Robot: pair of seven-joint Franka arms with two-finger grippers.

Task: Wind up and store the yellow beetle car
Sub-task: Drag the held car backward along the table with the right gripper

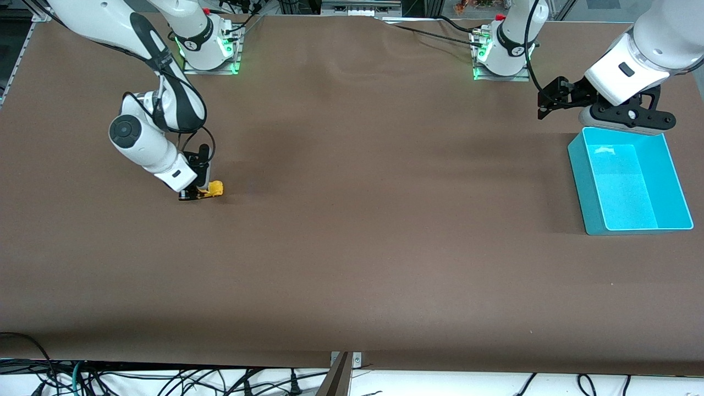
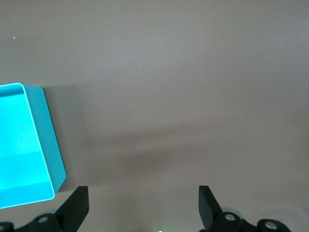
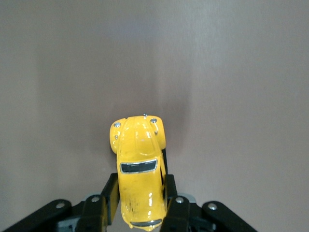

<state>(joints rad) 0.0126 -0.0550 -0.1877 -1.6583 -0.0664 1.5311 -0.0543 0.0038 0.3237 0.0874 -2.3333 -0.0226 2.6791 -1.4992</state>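
Surface (image 1: 352, 264): a brown sheet covers it from end to end.

Bin (image 1: 630, 184): a turquoise rectangular bin rests on the surface at the left arm's end. Its open top faces up. The left wrist view shows two corners of the bin (image 2: 29, 145) with its rim and outer wall.

Car (image 1: 214, 189): the yellow toy car sits low at the surface toward the right arm's end, well apart from the bin. Whether its wheels touch the surface cannot be told. In the right wrist view the car (image 3: 139, 166) points away from the wrist, hood and headlights forward, dark window visible on the rounded body.

Right tool (image 1: 199, 192): it is pinching the car. Both fingers (image 3: 170, 203) press against the sides of the rear half of the body, one on each side. The front half projects clear of the fingertips.

Left tool (image 1: 627, 118): it hangs over the edge of the bin that lies farthest from the front camera. Its fingers (image 2: 208, 203) are spread wide, with only bare surface showing between them. The left arm waits.
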